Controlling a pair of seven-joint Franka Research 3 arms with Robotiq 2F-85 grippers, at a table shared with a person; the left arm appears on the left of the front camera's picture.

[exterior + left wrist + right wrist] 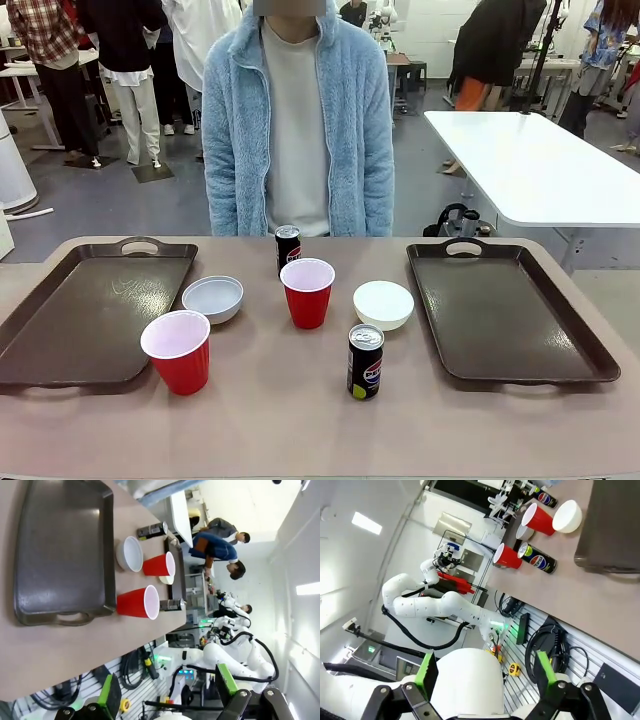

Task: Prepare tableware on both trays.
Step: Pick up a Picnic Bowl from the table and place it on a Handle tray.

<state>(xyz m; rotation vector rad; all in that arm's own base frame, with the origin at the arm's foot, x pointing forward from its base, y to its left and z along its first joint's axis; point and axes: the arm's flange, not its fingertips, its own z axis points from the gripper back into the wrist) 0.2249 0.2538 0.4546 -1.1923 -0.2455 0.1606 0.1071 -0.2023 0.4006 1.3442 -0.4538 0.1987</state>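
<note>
With left hand (167, 686) and right hand (485, 672) both released (jaws wide), the near red cup (178, 350), upright at the left tray's (70, 320) four o'clock, sits nearer the left hand.

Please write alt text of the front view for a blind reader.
Two empty brown trays lie at both sides of the table; between them stand two red cups, two bowls and two Pepsi cans. A person in a blue fleece stands behind.
</note>
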